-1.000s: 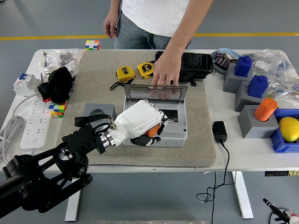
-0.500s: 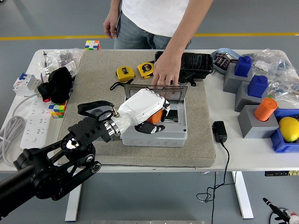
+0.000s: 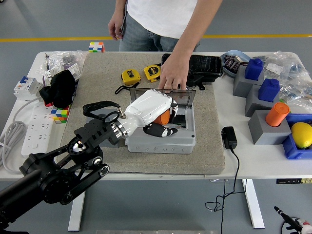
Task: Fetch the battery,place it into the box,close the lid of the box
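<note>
My left hand [image 3: 158,119], white with black fingertips, is shut on an orange battery [image 3: 162,118] and holds it over the open grey box [image 3: 163,139] on the mat. The box's clear lid [image 3: 187,96] stands up at the far side. A person's hand [image 3: 173,74] rests on the lid's top edge and holds it. My right hand is partly in view at the bottom right.
Two yellow tape measures [image 3: 130,76] lie behind the box. A black case [image 3: 202,66] sits at the back. A black charger [image 3: 228,137] lies right of the mat. Grey blocks with blue and orange pieces [image 3: 265,105] stand at right. A power strip [image 3: 36,124] lies at left.
My left hand has moved up and farther in over the box with the battery, from its front edge to above the opening. The person's hand has stayed on the lid.
</note>
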{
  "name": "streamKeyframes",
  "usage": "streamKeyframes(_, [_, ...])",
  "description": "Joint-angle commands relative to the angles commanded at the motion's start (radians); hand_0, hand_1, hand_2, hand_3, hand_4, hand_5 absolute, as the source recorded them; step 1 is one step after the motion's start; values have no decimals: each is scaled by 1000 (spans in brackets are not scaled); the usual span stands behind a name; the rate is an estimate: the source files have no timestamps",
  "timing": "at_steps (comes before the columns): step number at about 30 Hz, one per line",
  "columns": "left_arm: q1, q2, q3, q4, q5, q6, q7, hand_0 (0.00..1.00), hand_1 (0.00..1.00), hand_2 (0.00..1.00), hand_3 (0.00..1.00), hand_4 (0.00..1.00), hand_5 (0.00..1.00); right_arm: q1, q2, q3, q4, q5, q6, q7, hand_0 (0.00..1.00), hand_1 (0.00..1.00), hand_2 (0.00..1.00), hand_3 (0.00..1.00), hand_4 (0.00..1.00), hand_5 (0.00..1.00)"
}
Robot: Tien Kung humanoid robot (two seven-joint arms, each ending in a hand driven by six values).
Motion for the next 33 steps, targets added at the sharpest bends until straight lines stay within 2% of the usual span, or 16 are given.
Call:
streamKeyframes(10, [-1, -32, 19, 9, -14, 4, -3, 67, 76, 136, 128, 811, 181, 1, -1, -2, 0, -2, 0, -1, 852, 792, 778, 834, 998, 998])
streamKeyframes(17, [-22, -58, 6, 69, -38, 14, -15, 67, 75, 135, 128, 812, 188, 1, -3, -7, 0, -1, 0, -1, 851, 792, 777, 835, 998, 998])
streamKeyframes(24, [-32, -70, -6, 121, -48, 27, -30, 71, 78, 133, 128, 809, 194, -2, -2, -10, 0, -1, 1, -2, 850, 792, 777, 835, 998, 998])
streamKeyframes(25, [-31, -70, -7, 124, -51, 28, -32, 76, 80, 136, 149, 803, 322, -2, -2, -11, 0, 0, 1, -2, 849, 792, 777, 834, 998, 998])
streamKeyframes(30, [-33, -73, -8, 131, -55, 30, -36, 76, 80, 136, 149, 803, 322, -1, -2, -15, 0, 2, 1, -2, 849, 792, 777, 834, 998, 998])
streamKeyframes(31, [-34, -75, -8, 134, -56, 31, -37, 77, 82, 137, 153, 807, 371, 0, -2, -14, 0, 2, 1, -2, 850, 792, 777, 834, 998, 998])
streamKeyframes(33, [-36, -78, -7, 140, -57, 32, -38, 77, 82, 137, 153, 807, 371, 1, -2, -16, 0, 4, 0, -1, 850, 792, 777, 834, 998, 998])
